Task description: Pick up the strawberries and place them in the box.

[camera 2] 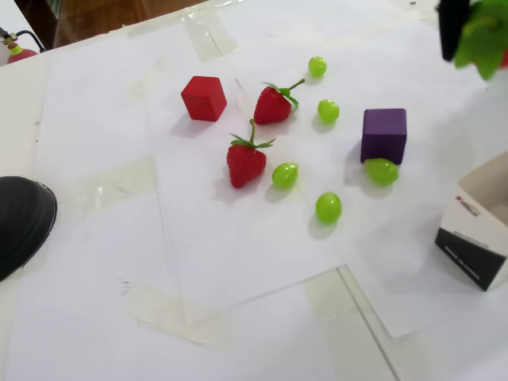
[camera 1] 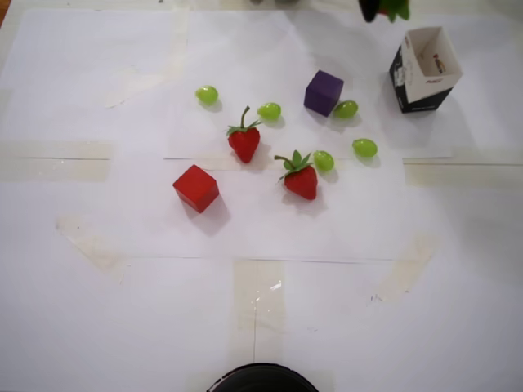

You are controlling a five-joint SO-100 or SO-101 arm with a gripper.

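Two strawberries lie on the paper: one (camera 1: 243, 140) (camera 2: 272, 105) with a long stem, the other (camera 1: 301, 180) (camera 2: 246, 163) nearer the middle. A third strawberry (camera 1: 396, 8) (camera 2: 484, 44) hangs in the air, mostly its green leaves showing, with my gripper (camera 1: 382, 10) (camera 2: 476, 40) shut on it. In the overhead view it is at the top edge, just left of the box. The box (camera 1: 418, 101) (camera 2: 468, 254) stands open, with dark sides and a white inside; in the fixed view the gripper is above and behind it.
A purple cube (camera 1: 324, 91) (camera 2: 383, 135) and a red cube (camera 1: 196, 188) (camera 2: 204, 98) sit among several green grapes (camera 1: 364, 148) (camera 2: 328, 207). A black round object (camera 1: 261, 380) (camera 2: 20, 222) lies at the table's edge. Taped paper sheets cover the table.
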